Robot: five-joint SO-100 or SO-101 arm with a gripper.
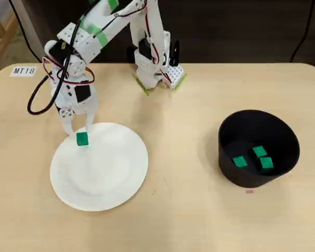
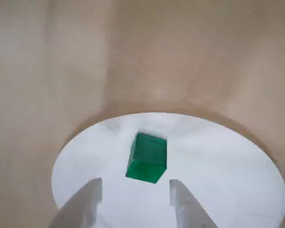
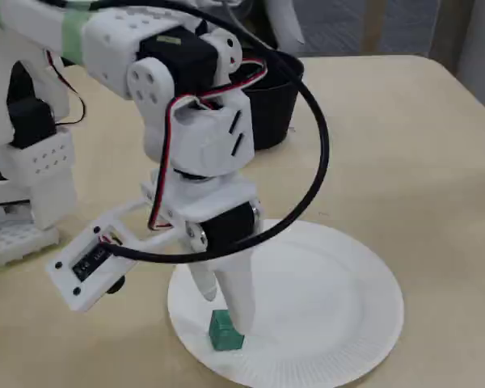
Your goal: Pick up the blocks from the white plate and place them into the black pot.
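One block [image 1: 82, 138] remained on the white plate [image 1: 115, 178], near its rim | three lay in the black pot [image 1: 283, 139] | gripper [image 2: 135, 190] spread open, empty, fingers straddling the cube | risk: off-centre closing could nudge it sideways or tip the plate's edge.

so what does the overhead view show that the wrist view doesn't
Only the overhead view shows the black pot with three green blocks inside, plus the arm's base. Only the wrist view shows the open gap between the fingers close up. Both show the white plate with one green block on it.
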